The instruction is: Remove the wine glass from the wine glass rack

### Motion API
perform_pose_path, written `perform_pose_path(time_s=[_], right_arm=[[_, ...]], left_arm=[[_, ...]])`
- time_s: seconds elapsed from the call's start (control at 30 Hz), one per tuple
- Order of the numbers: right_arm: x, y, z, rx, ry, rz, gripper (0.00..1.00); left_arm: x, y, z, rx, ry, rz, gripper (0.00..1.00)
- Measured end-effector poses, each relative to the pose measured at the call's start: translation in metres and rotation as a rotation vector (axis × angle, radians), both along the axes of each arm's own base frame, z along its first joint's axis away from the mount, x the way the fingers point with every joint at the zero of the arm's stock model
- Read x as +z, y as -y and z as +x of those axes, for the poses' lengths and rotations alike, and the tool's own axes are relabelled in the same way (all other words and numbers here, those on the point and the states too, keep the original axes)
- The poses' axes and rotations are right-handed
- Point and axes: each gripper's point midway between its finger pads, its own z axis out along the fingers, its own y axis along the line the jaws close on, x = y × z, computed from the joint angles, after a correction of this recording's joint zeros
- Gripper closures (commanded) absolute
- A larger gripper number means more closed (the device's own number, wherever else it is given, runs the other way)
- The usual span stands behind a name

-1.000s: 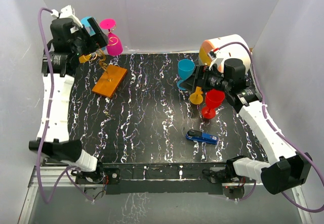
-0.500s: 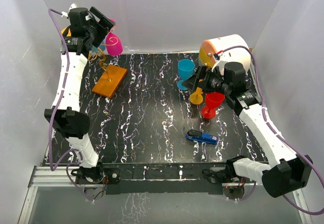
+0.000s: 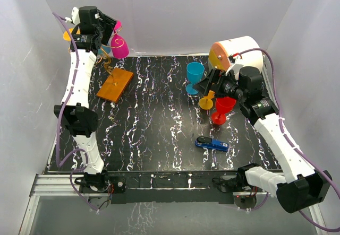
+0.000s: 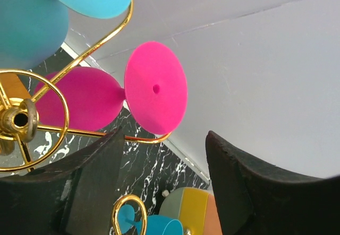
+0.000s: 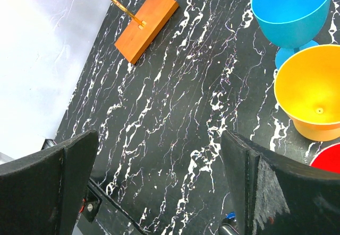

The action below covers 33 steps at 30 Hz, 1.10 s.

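The wine glass rack is gold wire on an orange base, at the back left of the table. A pink wine glass hangs on it by its stem. My left gripper is open, raised behind the rack top, close to the pink glass's foot. In the left wrist view the pink foot faces me just above my open left gripper, not between the fingers. A cyan glass hangs beside it on the gold wire. My right gripper is open and empty; in its wrist view it hovers over bare table.
Blue, yellow and red glasses stand upright at the right. An orange-and-white cylinder lies at the back right. A blue tool lies near the front. White walls close in the back and sides.
My left arm has lowered a little and its gripper has swung in behind the rack top, closer to the pink glass. The right arm has shifted only slightly.
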Motion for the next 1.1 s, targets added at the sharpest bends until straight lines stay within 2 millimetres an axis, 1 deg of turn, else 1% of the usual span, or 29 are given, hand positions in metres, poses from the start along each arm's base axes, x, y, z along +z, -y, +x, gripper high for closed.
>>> perform_pose_path(time_s=[0.03, 0.07, 0.37, 0.57, 0.77, 0.93, 1.1], right_arm=[[0.000, 0.000, 0.000, 0.000, 0.000, 0.000, 0.02], [0.000, 0.000, 0.000, 0.000, 0.000, 0.000, 0.02], [0.000, 0.000, 0.000, 0.000, 0.001, 0.000, 0.02], [0.002, 0.000, -0.001, -0.001, 0.007, 0.002, 0.02], [0.004, 0.001, -0.002, -0.006, 0.013, 0.002, 0.02], [0.004, 0.002, -0.001, -0.008, 0.013, 0.001, 0.02], [0.004, 0.002, -0.001, -0.008, 0.013, 0.000, 0.02]], left_arm=[[0.001, -0.002, 0.001, 0.012, 0.005, -0.002, 0.47], [0.001, -0.003, 0.002, 0.021, 0.007, -0.002, 0.48], [-0.001, -0.011, 0.003, 0.064, 0.005, 0.007, 0.49], [0.002, -0.014, 0.007, 0.077, 0.018, -0.007, 0.57], [-0.013, -0.016, 0.016, 0.087, -0.006, -0.012, 0.59], [-0.022, -0.018, 0.021, 0.097, -0.019, -0.020, 0.68], [-0.020, -0.023, 0.022, 0.108, -0.010, -0.027, 0.76]])
